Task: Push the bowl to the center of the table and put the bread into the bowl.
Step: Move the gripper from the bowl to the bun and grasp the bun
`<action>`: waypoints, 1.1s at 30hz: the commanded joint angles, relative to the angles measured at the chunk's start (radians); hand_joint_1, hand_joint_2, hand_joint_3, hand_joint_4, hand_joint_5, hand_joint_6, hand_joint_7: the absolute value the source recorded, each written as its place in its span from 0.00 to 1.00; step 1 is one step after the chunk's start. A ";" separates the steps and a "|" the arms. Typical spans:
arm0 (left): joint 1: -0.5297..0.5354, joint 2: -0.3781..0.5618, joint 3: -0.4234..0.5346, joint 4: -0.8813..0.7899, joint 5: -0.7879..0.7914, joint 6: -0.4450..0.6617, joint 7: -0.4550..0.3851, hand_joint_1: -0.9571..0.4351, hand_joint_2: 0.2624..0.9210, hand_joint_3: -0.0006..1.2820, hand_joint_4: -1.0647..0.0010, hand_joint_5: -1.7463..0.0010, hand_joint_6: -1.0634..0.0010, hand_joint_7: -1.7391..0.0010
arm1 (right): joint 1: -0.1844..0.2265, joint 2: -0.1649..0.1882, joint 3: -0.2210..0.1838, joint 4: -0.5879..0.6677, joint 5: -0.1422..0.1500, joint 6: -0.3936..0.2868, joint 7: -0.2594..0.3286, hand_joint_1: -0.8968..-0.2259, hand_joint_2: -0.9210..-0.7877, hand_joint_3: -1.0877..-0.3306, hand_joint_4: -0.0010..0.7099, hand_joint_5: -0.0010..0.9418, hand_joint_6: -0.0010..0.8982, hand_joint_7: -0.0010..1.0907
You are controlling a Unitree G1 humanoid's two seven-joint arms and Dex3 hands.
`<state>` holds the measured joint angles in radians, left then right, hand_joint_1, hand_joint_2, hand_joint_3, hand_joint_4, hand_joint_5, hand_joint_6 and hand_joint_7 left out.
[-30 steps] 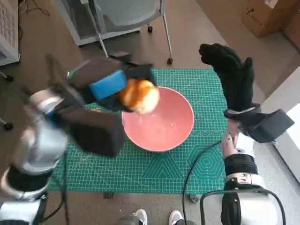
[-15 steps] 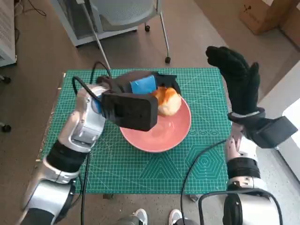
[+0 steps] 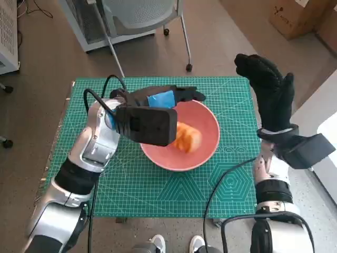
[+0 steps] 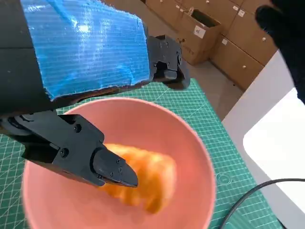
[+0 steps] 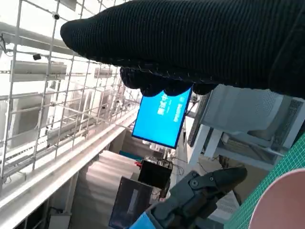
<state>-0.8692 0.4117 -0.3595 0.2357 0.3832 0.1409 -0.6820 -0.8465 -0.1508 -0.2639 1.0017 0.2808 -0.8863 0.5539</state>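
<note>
From the head view, the pink bowl (image 3: 181, 138) sits near the middle of the table (image 3: 158, 195), slightly toward its far edge, on the green cutting mat. The bread (image 3: 187, 138) lies inside the bowl, near its centre. The left hand (image 3: 163, 98) hovers over the bowl's far-left rim, its fingers (image 3: 190, 95) stretched out and holding nothing; the bread lies apart from them, toward the near side. The right hand (image 3: 268, 95) is raised off the table's right edge, fingers extended and empty.

In the left wrist view, the bread (image 4: 138, 179) looks blurred but appears to rest on the bowl's (image 4: 190, 143) floor, just past a black fingertip (image 4: 114, 172) and seemingly not touching it; the other fingers (image 4: 167, 62) are spread away.

The right wrist view shows the glove (image 5: 200, 47), the left hand's fingers (image 5: 205, 188) and a sliver of bowl rim (image 5: 281, 202).
</note>
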 commanded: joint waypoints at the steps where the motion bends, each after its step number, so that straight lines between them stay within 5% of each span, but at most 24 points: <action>1: 0.026 0.034 0.028 -0.063 0.004 -0.018 0.015 0.50 0.82 0.01 1.00 1.00 0.96 0.78 | 0.027 0.014 0.014 -0.001 -0.017 0.007 -0.017 0.53 0.00 0.61 0.49 0.00 0.55 0.01; 8: 0.093 0.100 0.096 -0.242 -0.007 0.006 -0.002 0.50 0.82 0.01 1.00 1.00 0.96 0.78 | 0.028 0.022 0.025 0.000 -0.020 0.000 -0.012 0.51 0.00 0.61 0.49 0.00 0.52 0.00; 14: 0.162 0.193 0.214 -0.385 -0.046 0.025 -0.027 0.55 0.81 0.00 1.00 1.00 0.86 0.89 | 0.027 0.020 0.027 0.006 -0.009 0.001 0.005 0.50 0.00 0.60 0.49 0.00 0.52 0.00; 33: 0.381 0.386 0.457 -0.526 -0.103 0.107 -0.016 0.59 0.78 0.00 0.97 1.00 0.77 0.97 | 0.009 0.028 0.015 0.031 0.021 0.019 0.047 0.50 0.00 0.61 0.49 0.00 0.52 0.00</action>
<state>-0.5237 0.7736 0.0814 -0.2791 0.2795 0.2382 -0.7040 -0.8431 -0.1299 -0.2441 1.0139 0.2931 -0.8861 0.5901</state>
